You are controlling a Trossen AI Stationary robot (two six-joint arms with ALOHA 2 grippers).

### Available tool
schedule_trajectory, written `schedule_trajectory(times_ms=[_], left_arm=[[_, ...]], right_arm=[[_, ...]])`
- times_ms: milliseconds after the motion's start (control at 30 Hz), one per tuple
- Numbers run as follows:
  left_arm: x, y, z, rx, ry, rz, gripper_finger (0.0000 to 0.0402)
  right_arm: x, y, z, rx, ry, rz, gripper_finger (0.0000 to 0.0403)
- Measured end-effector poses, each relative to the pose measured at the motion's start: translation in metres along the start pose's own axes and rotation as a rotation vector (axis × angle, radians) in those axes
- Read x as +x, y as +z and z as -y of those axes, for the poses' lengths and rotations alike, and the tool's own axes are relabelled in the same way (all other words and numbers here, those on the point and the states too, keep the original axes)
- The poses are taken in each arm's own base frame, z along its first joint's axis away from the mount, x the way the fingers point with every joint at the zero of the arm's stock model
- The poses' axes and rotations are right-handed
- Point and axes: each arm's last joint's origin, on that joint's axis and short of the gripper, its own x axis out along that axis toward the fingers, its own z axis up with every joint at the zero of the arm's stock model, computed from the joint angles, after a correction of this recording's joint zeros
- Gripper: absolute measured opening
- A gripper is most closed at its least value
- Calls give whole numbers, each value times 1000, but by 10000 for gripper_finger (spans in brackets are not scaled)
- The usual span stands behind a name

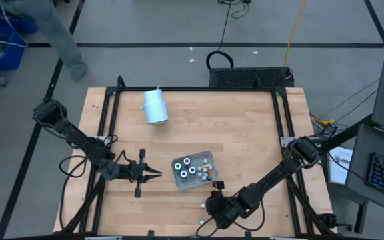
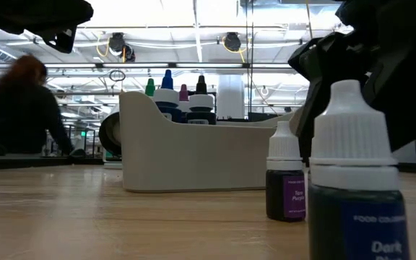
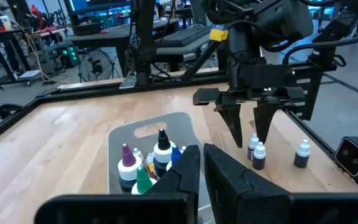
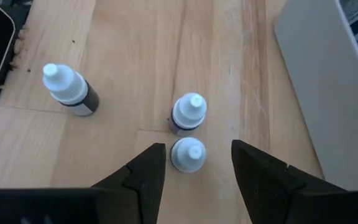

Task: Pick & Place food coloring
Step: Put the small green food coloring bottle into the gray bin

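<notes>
Counter: wooden, carrying everything.
Tray: grey, mid-counter, holding several food coloring bottles.
Right pincer: spread wide over two loose white-capped bottles just beside the tray; a third stands apart.
Left pincer: near the tray, fingers nearly together, empty.

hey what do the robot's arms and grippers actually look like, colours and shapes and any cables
Both arms are dark, jointed links. The left gripper ends in two slim black tapered fingers. The right gripper has matching black wedge-shaped fingers under a blocky black crossbar, with a yellow tag above it. Black cables loop beside each arm's lower links.
</notes>
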Motion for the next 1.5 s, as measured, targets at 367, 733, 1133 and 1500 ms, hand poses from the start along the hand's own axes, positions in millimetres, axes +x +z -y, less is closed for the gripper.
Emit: schedule_trajectory(times_ms=[367,733,1133,1500], left_arm=[[0,0,0,-2,0,0,31],[0,0,0,-4,0,1,31],[0,2,0,20,-1,21,31],[0,2,0,86,0,18,31]], right_arm=[[0,4,-2,-29,21,35,115],[-3,7,0,-26,155,-16,40],[-127,53,71,-50,-13,221,41],[-117,52,152,-141,-73,120,43]])
